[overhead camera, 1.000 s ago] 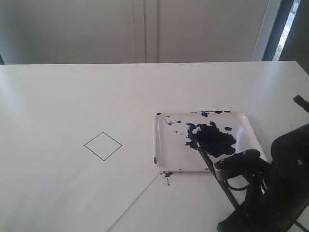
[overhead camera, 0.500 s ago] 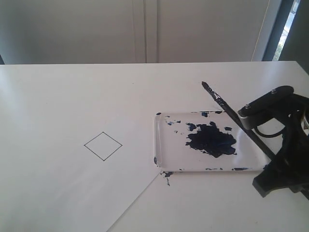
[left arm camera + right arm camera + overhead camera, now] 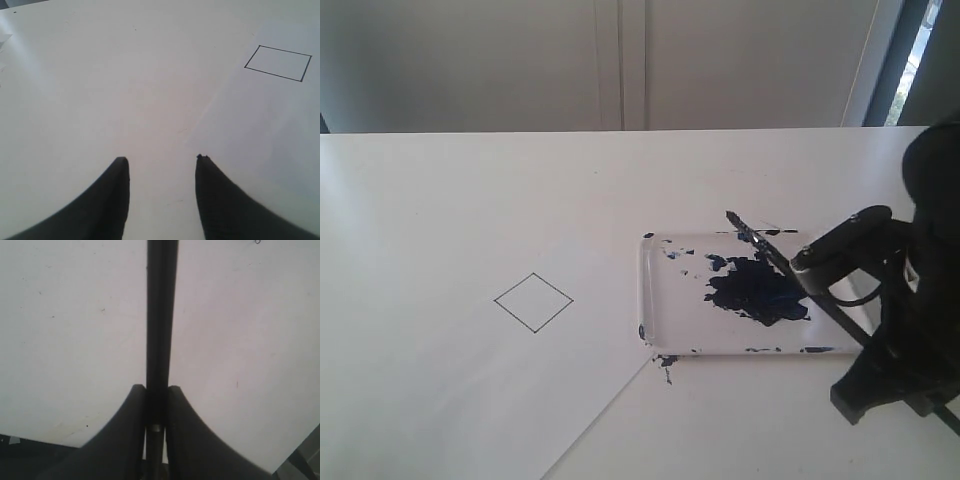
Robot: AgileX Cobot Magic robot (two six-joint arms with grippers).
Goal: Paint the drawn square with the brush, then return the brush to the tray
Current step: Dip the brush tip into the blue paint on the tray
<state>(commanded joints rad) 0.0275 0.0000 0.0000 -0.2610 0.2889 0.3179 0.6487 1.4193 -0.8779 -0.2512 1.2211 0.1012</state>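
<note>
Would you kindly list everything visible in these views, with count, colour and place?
drawn square: one, thin black outline, white inside, on the paper left of the tray
tray: one, clear with dark blue blotches, right of centre
brush: one, black, tilted above the tray
paint splatter: one, dark, by the tray's near left corner
paper sheet: one, white, on the table
table: one, white
left gripper: black, open, near the square
right gripper: black, clamped on the brush
</note>
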